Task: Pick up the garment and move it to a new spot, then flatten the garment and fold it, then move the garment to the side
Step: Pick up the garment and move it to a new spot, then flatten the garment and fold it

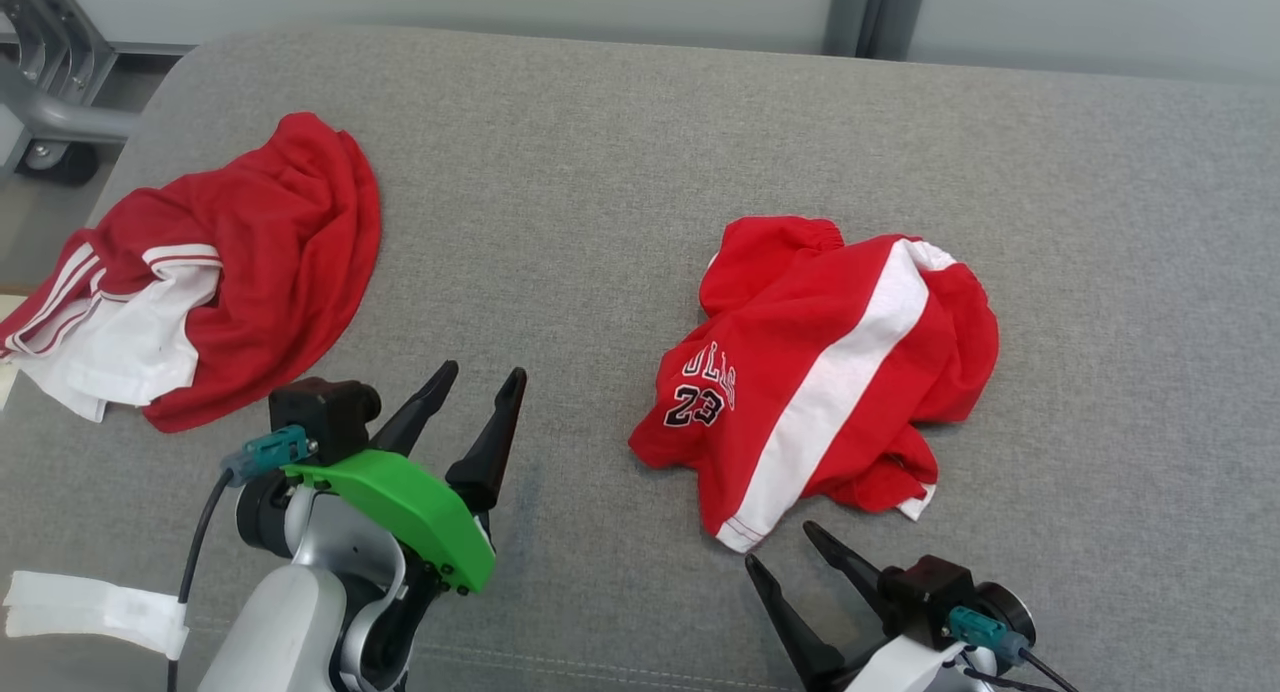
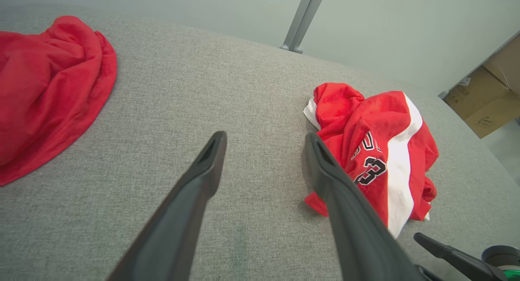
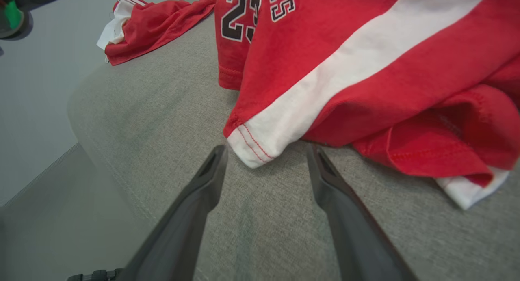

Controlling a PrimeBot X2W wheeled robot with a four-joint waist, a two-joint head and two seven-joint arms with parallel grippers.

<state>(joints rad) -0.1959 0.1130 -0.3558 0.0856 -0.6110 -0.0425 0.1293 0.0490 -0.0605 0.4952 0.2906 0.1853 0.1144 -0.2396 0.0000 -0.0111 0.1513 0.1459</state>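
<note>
Right pincer (image 3: 266,151) before red-stitched garment hem (image 3: 256,143)

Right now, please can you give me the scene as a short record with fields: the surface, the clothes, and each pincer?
surface: grey cushion
middle garment: red shorts, white stripe, number 23, crumpled
left garment: red and white garment, crumpled, at the cushion's left edge
left pincer: open, empty, between the two garments
right pincer: open, empty, shorts' white-striped hem just ahead of its tips
</note>
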